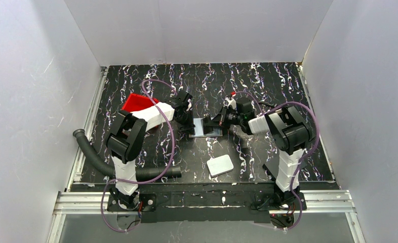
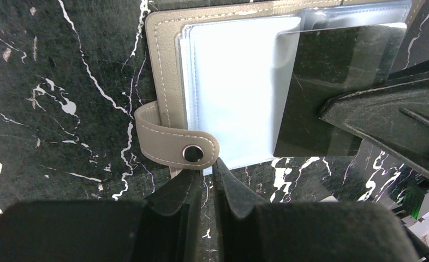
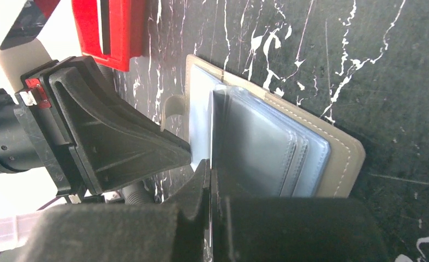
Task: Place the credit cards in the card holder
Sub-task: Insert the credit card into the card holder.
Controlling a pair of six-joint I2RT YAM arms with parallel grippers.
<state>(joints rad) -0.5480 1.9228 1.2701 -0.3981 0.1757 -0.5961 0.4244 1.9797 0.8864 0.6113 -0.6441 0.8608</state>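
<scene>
Card holder (image 2: 163,65) lies open, red tray (image 1: 136,101) and white slab (image 1: 220,165) nearby.

The holder (image 1: 207,127) lay open on the table (image 1: 268,86), between the left gripper (image 1: 189,126) and the right gripper (image 1: 220,121). The slab (image 1: 220,165) lay nearer the bases, and the tray (image 1: 137,102) lay left of the left gripper.

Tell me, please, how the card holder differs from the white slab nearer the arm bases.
The card holder is grey-beige with stitched edges; the white slab is plain white with rounded corners. The card holder lies open, showing clear sleeves; the slab shows no opening. The right gripper pinches a dark card over the card holder; nothing touches the slab. Both rest on the black marbled table.
</scene>
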